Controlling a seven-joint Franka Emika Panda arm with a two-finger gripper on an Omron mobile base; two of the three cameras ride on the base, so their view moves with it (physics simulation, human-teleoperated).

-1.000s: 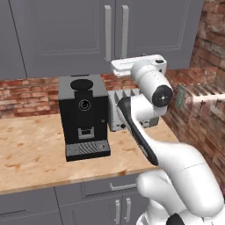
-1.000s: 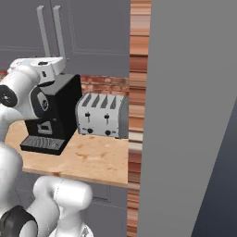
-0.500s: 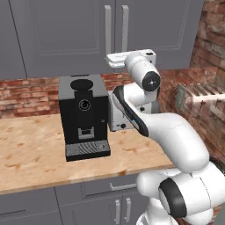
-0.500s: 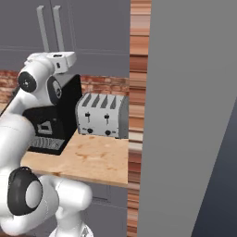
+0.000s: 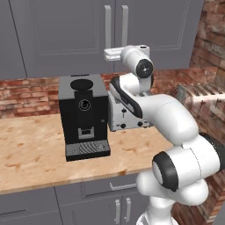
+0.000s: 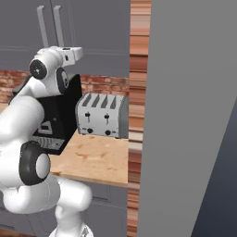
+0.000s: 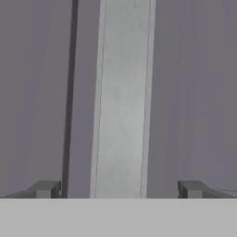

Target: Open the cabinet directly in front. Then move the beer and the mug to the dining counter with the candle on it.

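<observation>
The tool was wide open, holding nothing, w/ the cabinet handle right btwn its tips. Door shut. Next: squeeze the handle & pull.

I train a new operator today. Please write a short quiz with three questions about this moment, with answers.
1. True or false: the cabinet doors are shut.
2. What stands between the open gripper fingertips in the hand view?
A. silver bar handle
B. mug
C. candle
3. Fill in: right of the coffee machine stands a silver ____.

Key: 1 true; 2 A; 3 toaster.
</observation>
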